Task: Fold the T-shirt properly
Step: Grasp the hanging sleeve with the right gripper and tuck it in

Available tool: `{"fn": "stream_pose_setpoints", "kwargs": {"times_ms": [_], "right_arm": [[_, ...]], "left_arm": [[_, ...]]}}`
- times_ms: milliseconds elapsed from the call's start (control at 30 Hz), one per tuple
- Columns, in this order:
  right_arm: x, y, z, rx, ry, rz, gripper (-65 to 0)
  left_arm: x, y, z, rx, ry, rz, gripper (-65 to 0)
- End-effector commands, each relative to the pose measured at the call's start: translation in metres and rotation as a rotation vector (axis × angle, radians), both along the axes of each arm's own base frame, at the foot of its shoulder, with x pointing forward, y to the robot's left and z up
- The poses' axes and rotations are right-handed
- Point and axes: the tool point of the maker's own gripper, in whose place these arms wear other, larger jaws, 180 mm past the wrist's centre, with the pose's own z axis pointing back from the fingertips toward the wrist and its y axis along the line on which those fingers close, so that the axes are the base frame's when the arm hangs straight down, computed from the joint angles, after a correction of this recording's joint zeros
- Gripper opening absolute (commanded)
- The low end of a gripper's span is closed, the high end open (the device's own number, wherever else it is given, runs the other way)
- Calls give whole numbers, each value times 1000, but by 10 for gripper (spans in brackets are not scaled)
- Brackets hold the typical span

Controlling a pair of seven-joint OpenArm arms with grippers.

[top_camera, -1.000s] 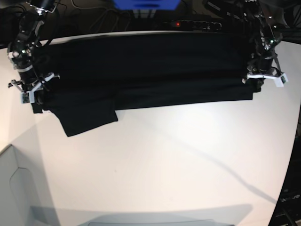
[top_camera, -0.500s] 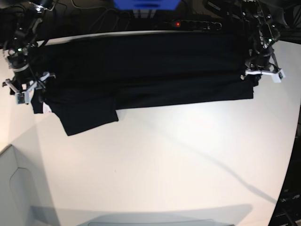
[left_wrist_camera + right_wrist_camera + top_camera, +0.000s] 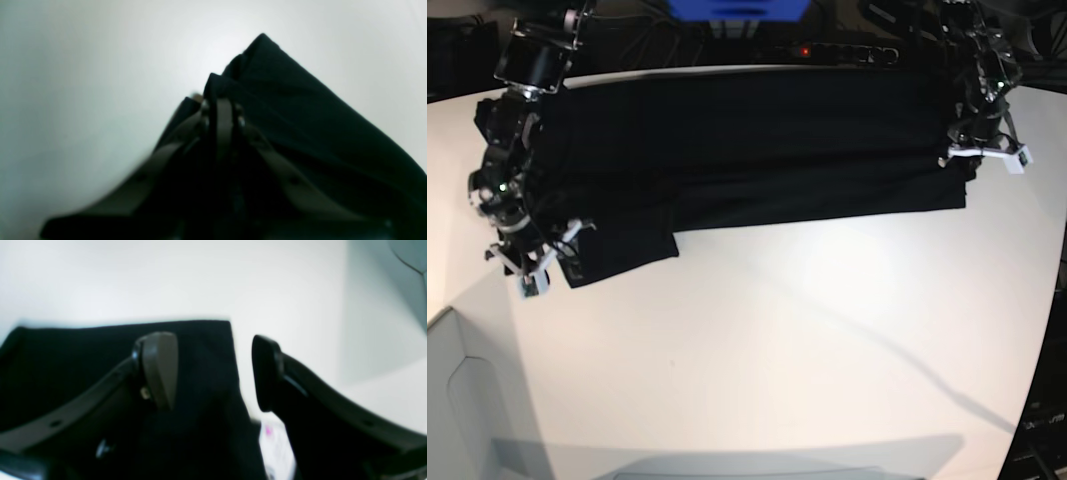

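Note:
The black T-shirt (image 3: 747,140) lies folded into a long band across the far side of the white table (image 3: 777,350), with one sleeve (image 3: 622,250) sticking out toward the front at the left. In the base view my right gripper (image 3: 535,262) hovers at that sleeve's left corner. Its wrist view shows the right gripper (image 3: 213,371) open, one finger over the black cloth (image 3: 83,356) and the other over bare table, with a small white tag (image 3: 275,440) below. My left gripper (image 3: 982,160) is at the band's right end, and its wrist view shows the left gripper (image 3: 223,110) shut on the T-shirt's (image 3: 300,116) bunched corner.
A power strip (image 3: 832,50) with a red light, cables and a blue object (image 3: 737,8) sit behind the table's far edge. A pale grey panel (image 3: 457,400) fills the front left corner. The table's right edge curves near the left arm.
My right gripper opened, let go of the T-shirt's left edge and moved toward the front to the sleeve corner. The left gripper kept its hold and shifted slightly back.

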Motion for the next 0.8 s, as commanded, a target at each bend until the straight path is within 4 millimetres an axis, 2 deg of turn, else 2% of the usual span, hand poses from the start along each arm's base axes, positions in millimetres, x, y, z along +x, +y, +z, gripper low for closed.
{"fn": "stream_pose_setpoints", "kwargs": {"times_ms": [0,133,267,367,433,500,533,567,633,700,767], "right_arm": [[16,-6,11,5,-40,-11,-288],[34,-14,-10,54,25,-36,-288],[31,-18,-33,79,93,-46,-291],[27,-17,-40,86,111,-48,-310],[26,-15,-41,91,106,-48,-389],[21,-15,-44,91,108,-45,-519],[21,-15,-41,87,99,-44,-606],[21,-15,-39,80,93,-42,-650],[24,-17,-23,58,55,-37,-648],[19,-17,-8,30,11,-29,-650],[15,-15,19,-15,-62,-10,-650]], "left_arm": [[4,6,11,28,-29,-4,-650],[3,6,10,33,-25,-6,-650],[4,7,10,35,-25,-5,-650],[4,7,10,35,-25,-5,-650],[4,7,11,35,-27,-5,-650],[5,7,11,35,-28,-5,-650],[5,7,11,35,-29,-5,-650],[6,7,11,35,-30,-5,-650],[6,7,11,35,-30,-5,-650],[6,6,11,33,-29,-6,-650],[6,6,11,33,-29,-6,-650]]}}
